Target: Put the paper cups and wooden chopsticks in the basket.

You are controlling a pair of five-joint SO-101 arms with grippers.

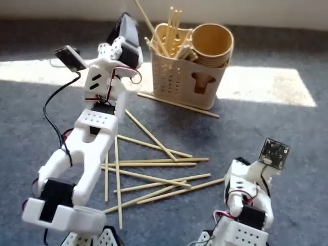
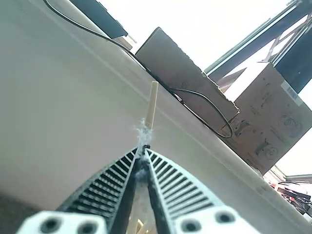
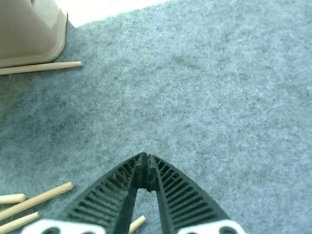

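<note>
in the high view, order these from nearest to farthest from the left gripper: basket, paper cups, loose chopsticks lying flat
1. basket, right beside the left gripper
2. paper cups, in the basket's far side
3. loose chopsticks, scattered flat in front of the basket

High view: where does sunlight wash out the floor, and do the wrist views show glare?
High view: a sunlit band crosses the carpet at the basket, nearly white. Left wrist view: the window behind the chopstick in the left claw is blown out. Right wrist view: even light, one bright patch by the basket.
</note>
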